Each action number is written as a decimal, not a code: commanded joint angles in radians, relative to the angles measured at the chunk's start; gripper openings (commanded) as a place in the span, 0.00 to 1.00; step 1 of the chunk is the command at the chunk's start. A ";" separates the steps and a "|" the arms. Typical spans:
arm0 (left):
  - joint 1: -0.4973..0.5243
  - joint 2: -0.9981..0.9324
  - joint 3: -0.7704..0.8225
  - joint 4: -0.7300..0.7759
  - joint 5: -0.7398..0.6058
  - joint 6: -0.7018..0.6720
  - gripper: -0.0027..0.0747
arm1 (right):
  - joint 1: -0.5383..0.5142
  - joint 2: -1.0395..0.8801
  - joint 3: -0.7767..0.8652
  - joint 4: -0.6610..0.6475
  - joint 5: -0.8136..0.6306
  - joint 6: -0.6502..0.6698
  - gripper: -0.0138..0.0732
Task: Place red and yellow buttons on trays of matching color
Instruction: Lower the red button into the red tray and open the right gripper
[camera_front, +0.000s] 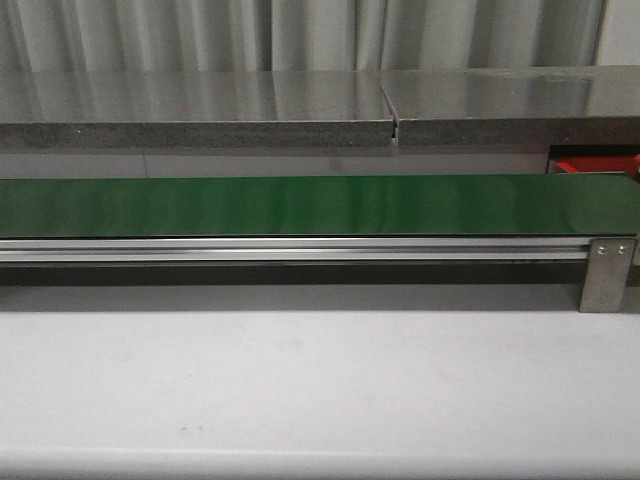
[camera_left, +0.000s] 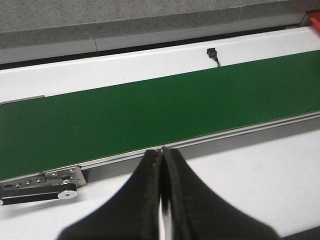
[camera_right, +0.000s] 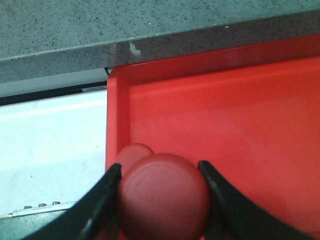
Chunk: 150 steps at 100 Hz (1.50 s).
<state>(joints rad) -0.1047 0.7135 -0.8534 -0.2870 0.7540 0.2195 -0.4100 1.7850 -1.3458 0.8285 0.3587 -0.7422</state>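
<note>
At lower centre of the right wrist frame, a red button (camera_right: 164, 196) is gripped by the right gripper (camera_right: 161, 200) above the red tray (camera_right: 240, 125); the left gripper (camera_left: 162, 200) is seen closed, empty.

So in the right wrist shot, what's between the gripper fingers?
A red button sits between the right gripper's fingers, over the red tray. A second red disc peeks from behind it. Only the right wrist view shows this.

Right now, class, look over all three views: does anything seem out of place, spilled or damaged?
Nothing stands out. The green belt is bare, and the right gripper holds a red button over the red tray, the matching colour.
</note>
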 joint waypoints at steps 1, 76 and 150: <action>-0.007 0.000 -0.028 -0.021 -0.067 -0.008 0.01 | -0.015 -0.027 -0.059 0.057 -0.052 -0.002 0.32; -0.007 0.000 -0.028 -0.021 -0.067 -0.008 0.01 | -0.042 0.211 -0.168 0.180 -0.159 -0.002 0.32; -0.007 0.000 -0.028 -0.021 -0.067 -0.008 0.01 | -0.042 0.284 -0.168 0.210 -0.187 -0.002 0.48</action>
<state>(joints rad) -0.1047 0.7135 -0.8534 -0.2870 0.7540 0.2195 -0.4459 2.1263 -1.4819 1.0225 0.1900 -0.7422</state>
